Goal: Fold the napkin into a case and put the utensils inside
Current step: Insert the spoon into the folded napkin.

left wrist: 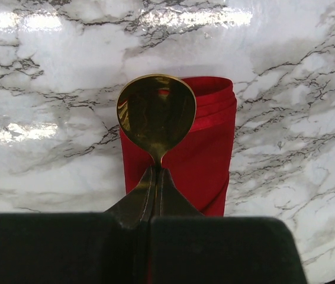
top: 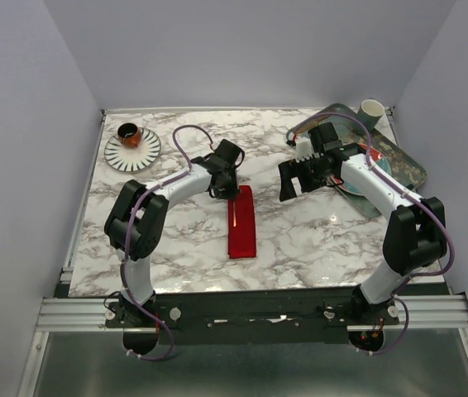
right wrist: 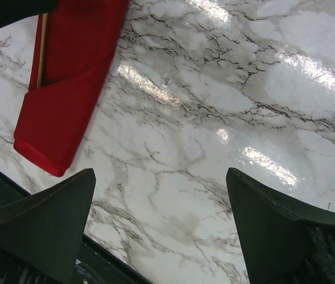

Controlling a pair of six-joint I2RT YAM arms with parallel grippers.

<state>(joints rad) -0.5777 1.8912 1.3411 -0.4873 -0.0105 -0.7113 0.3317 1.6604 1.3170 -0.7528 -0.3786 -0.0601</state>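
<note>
My left gripper (left wrist: 157, 177) is clamped shut on the neck of the gold spoon (left wrist: 155, 112), just below its bowl. Only my left wrist view shows this, at mid-frame, with the bowl over the layered end of the red case (left wrist: 206, 160). The top view hides that grip behind my wrist, but it shows the case (top: 241, 222) lying as a narrow strip at the centre of the bench (top: 300, 240), with a thin gold line along it. My right wrist view, at upper left, shows that gold handle running along the case's fold. My right gripper (right wrist: 160, 174) hangs wide open over bare marble, holding nothing, right of the case in the top view.
</note>
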